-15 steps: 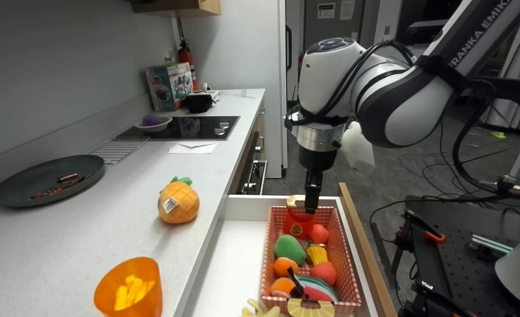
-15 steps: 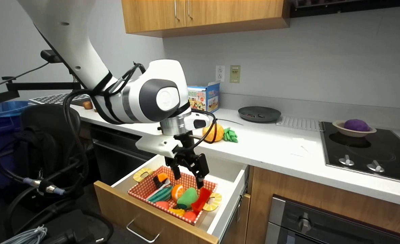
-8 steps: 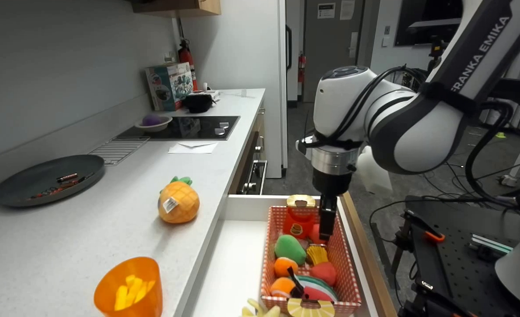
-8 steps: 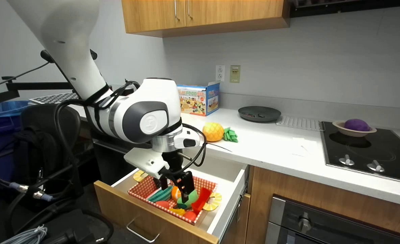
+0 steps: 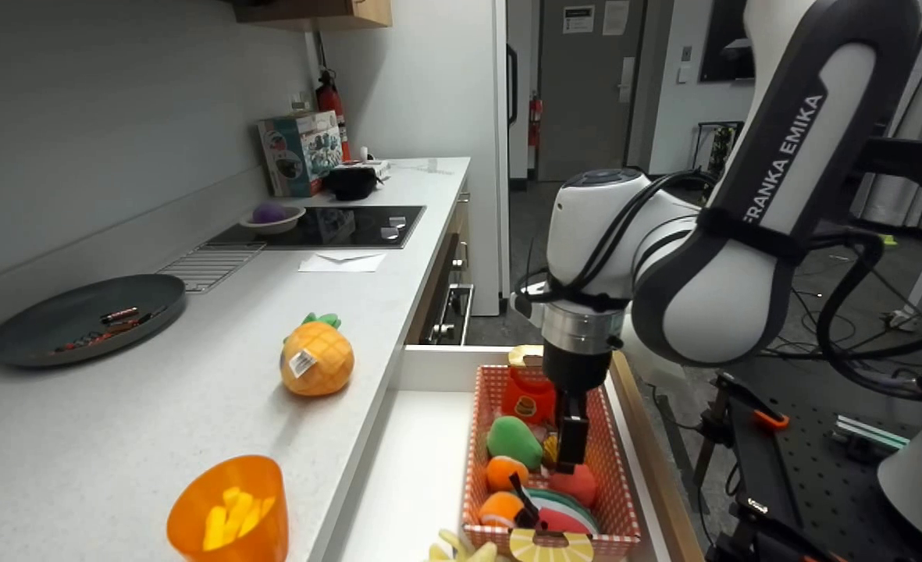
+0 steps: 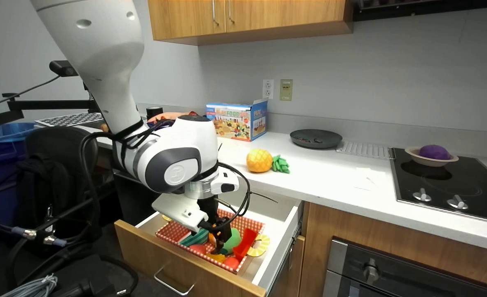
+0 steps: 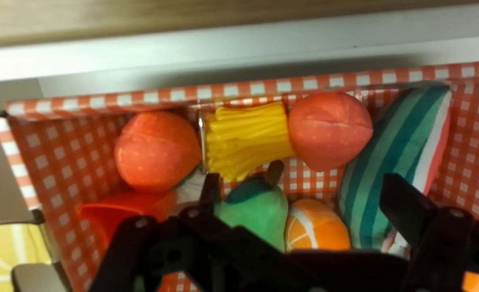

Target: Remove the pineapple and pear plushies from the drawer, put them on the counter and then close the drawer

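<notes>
In an exterior view, the dark plate lies at far left by the surface's back edge, out of the work's way. Next, the orange cup stands near the surface's front edge, its wall keeping the yellow pieces together. The pineapple lies on its side farther along the counter, near that same edge and apart from the cup; likely it is there because the lift is short and the spot is clear of the sliding drawer. The drawer is pulled out, presumably because the pear has yet to leave it. Inside, a checked box sits close to the drawer's front edge and keeps its contents gathered. The pear rests by the box's counter-side edge, between a red carton and a small orange toy, so lifting it may shift its neighbours. Right of the pear, the gripper reaches down over the box, fingers spread wide and holding nothing, presumably to take it. In the wrist view the gap takes in the pear, close by one finger, and the small orange toy too, so a sideways correction seems needed; whether finger and pear touch, I cannot tell.
</notes>
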